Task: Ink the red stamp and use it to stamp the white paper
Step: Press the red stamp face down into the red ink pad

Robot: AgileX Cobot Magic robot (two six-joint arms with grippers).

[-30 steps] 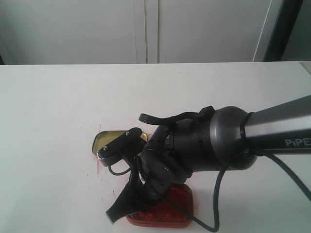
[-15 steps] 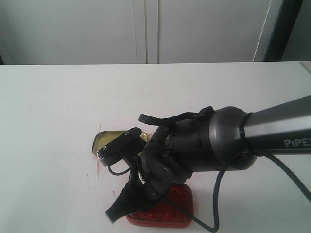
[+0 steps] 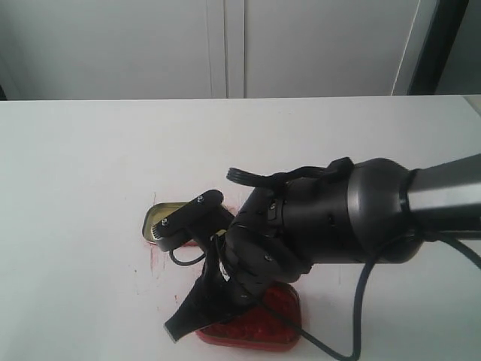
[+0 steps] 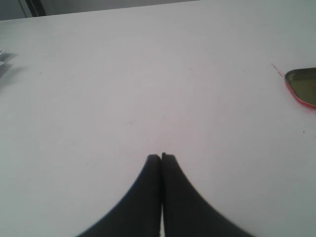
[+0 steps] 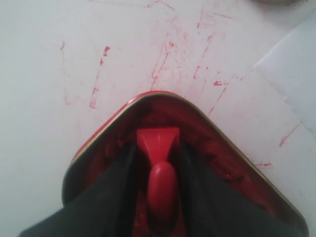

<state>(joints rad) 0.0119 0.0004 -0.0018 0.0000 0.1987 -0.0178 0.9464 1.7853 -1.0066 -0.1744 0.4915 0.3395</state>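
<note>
The red stamp (image 5: 158, 139) stands between the fingers of my right gripper (image 5: 157, 146), base down in the rectangular tin of red ink paste (image 5: 224, 153), handle toward the camera. The fingers flank it closely and appear shut on it. In the exterior view the right gripper (image 3: 188, 320) hangs over the near-left edge of the ink tin (image 3: 263, 327), and the stamp is hidden there. A corner of the white paper (image 5: 296, 69) lies just beyond the tin. My left gripper (image 4: 161, 157) is shut on nothing over bare table.
The tin's lid (image 3: 159, 219), gold inside, lies on the table behind and left of the ink tin, also at the edge of the left wrist view as the lid (image 4: 302, 84). Red ink smears (image 5: 163, 54) streak the tabletop. The right arm's bulk (image 3: 338, 218) covers the middle.
The right arm has shifted slightly to the right and risen a little over the ink tin. The lid has not moved, but the tin has shifted slightly.
</note>
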